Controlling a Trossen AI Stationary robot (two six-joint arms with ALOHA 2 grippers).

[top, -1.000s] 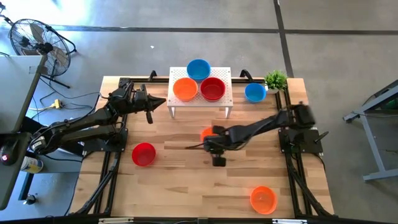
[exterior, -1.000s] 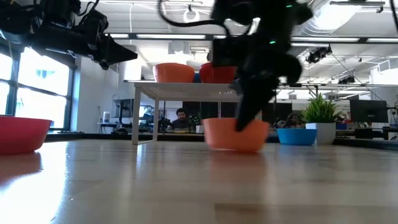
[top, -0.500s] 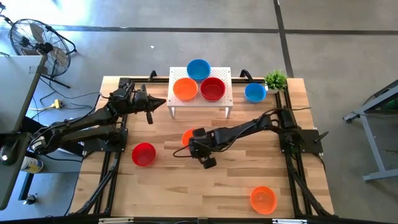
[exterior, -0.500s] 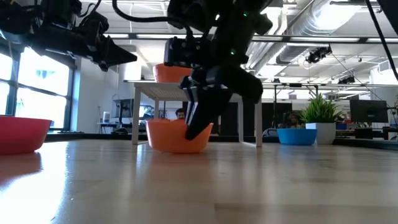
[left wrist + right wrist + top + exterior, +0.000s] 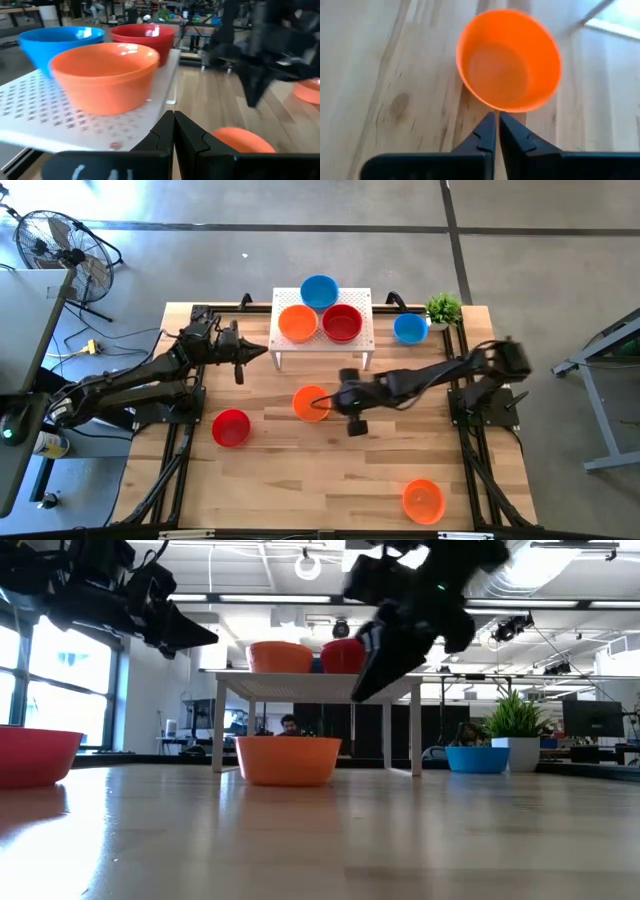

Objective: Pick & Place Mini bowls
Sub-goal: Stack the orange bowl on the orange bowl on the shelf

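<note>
Nearest the front edge of the table (image 5: pixel 330 480), an orange bowl (image 5: pixel 422 500) sits alone toward the right corner, with bare wood all around it. Farther in on the left side, a red bowl (image 5: pixel 231 428) rests on the wood close to the left frame rail, apart from everything else. Around mid-table, another orange bowl (image 5: pixel 311 403) stands upright on the surface, clear of the white perforated stand (image 5: pixel 360 340) behind it. The right gripper (image 5: pixel 333 401) hovers just beside this bowl's rim, lifted off the table as the low view shows, its fingers (image 5: pixel 492 131) pressed together and holding nothing; the bowl is free of them. A clear strip of wood lies between this bowl and the stand's legs. The left gripper (image 5: pixel 262 346) hangs off the stand's left edge, raised above the table, its fingers (image 5: pixel 172 131) clenched and empty. On the stand sit an orange bowl (image 5: pixel 298 324), a red one (image 5: pixel 342 323) and, behind them at the far edge, a blue one (image 5: pixel 319 291), all bunched closely. Right of the stand, a blue bowl (image 5: pixel 410 328) rests on the table just beside the small green plant (image 5: pixel 443 308) at the far right corner.
</note>
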